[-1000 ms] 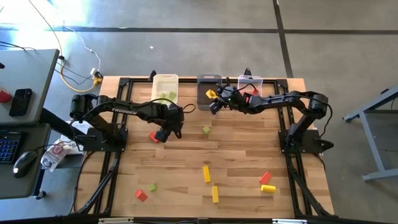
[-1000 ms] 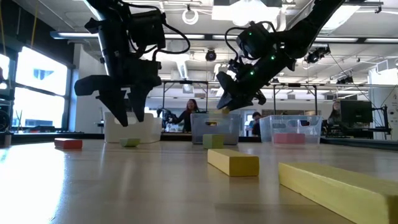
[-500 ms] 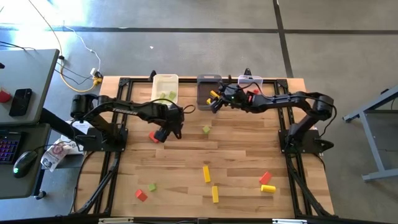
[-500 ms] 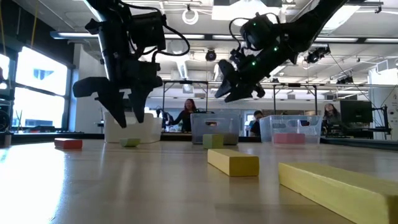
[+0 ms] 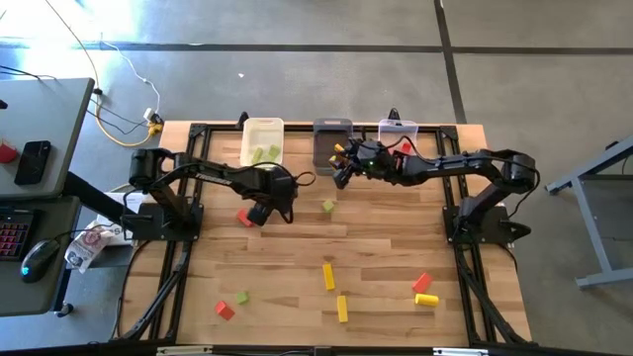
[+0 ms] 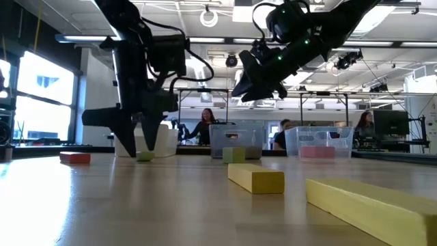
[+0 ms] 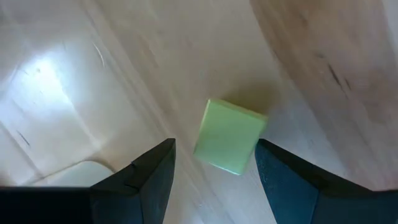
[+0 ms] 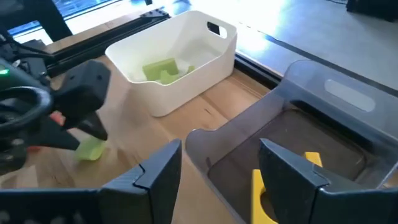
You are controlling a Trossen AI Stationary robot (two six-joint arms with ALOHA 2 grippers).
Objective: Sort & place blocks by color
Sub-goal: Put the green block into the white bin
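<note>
Left gripper (image 5: 263,209) hangs low over the table (image 5: 386,237) in front of the white bin (image 5: 262,123), its fingers (image 7: 146,180) spread apart with one light green block (image 7: 229,137) lying on the wood between them, not clamped. Right gripper (image 5: 343,168) is raised above the near edge of the dark grey bin (image 5: 332,125), its fingers (image 8: 292,174) also parted and holding nothing; a yellow block (image 8: 264,198) shows between them down inside that bin, with a second yellow piece (image 8: 311,160) farther in. The three bins stand in a row along the far side of the table: white, then dark grey in the middle, then the clear bin (image 5: 399,126), which has red inside. The white bin holds green blocks (image 8: 160,70). Loose on the table, a red block (image 5: 245,217) lies just beside the left gripper and another green block (image 5: 328,206) sits between the two arms. Nearer the front lie two yellow bars (image 5: 328,276) (image 5: 342,309), a red block (image 5: 422,283) touching or just beside a short yellow one (image 5: 426,299), and at the front left a green block (image 5: 241,297) near a red one (image 5: 225,311).
</note>
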